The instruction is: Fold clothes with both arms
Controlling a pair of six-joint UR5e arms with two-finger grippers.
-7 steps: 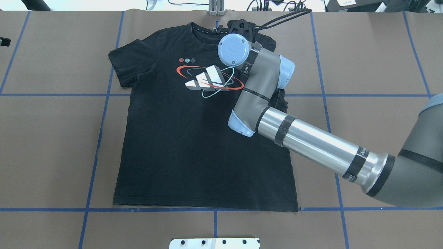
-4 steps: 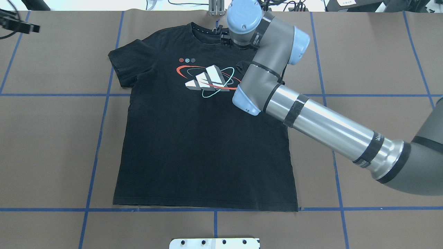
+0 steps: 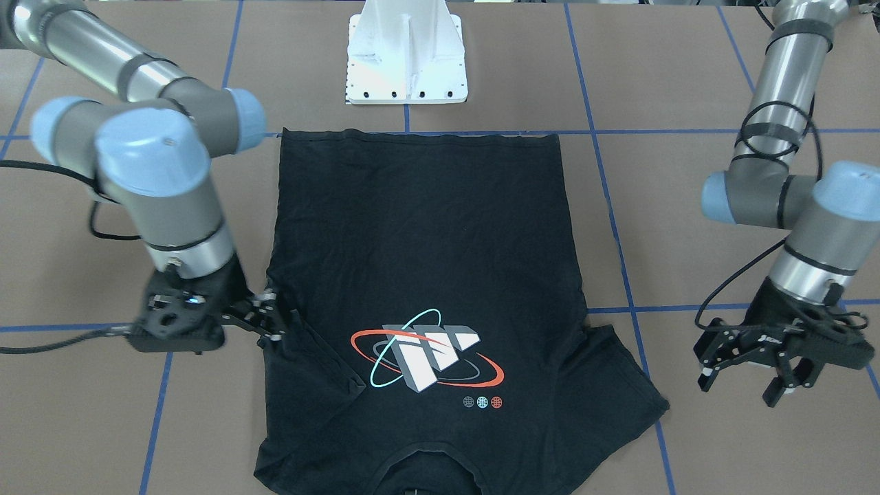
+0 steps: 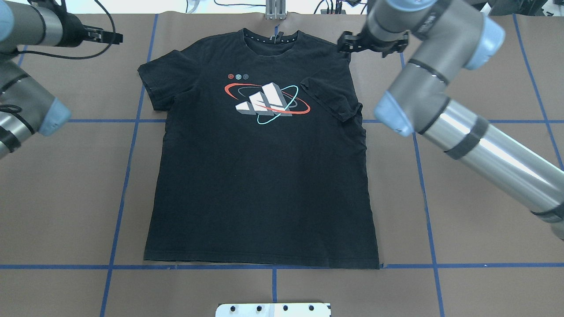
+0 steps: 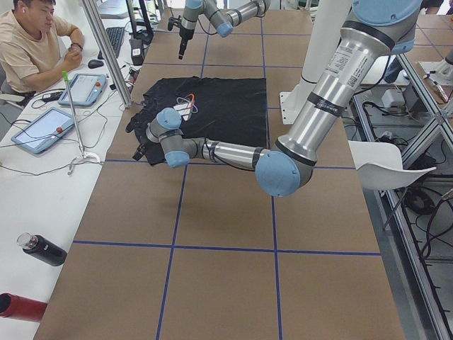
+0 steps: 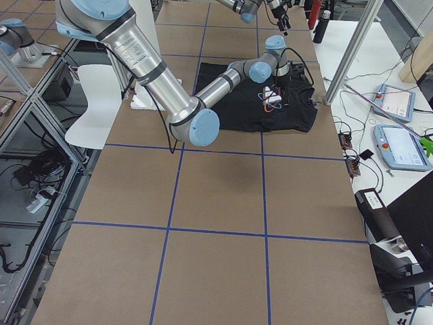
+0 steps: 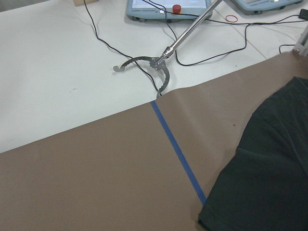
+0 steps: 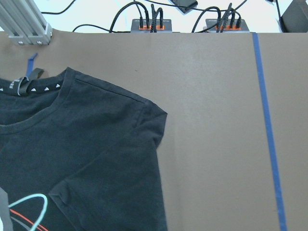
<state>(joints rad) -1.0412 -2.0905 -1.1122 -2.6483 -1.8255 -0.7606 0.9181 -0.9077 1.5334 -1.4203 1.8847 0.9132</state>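
Observation:
The black T-shirt [image 4: 260, 176] lies flat on the brown table, graphic [image 4: 264, 102] up, collar toward the far edge. Its sleeve [image 4: 330, 99] on the robot's right is folded inward onto the chest; the other sleeve [image 4: 158, 83] lies spread out. My right gripper [image 4: 346, 44] is open and empty, raised beside that shoulder; in the front view it [image 3: 271, 317] is at the shirt's edge. My left gripper [image 3: 746, 375] is open and empty, off the shirt beyond the spread sleeve, and also shows overhead [image 4: 110, 37]. The right wrist view shows the shoulder [image 8: 96, 144].
The white pedestal base [image 3: 407, 55] stands at the hem end. Blue tape lines [image 4: 128, 176] grid the table. A metal post [image 4: 274, 9] stands past the collar. An operator [image 5: 35, 42] sits with tablets beyond the far edge; a grabber tool [image 7: 159, 67] lies there.
My right arm has risen and swung right, off the shirt's chest to beside the shoulder, uncovering the folded-in sleeve. My left arm has come into view at the overhead view's top left.

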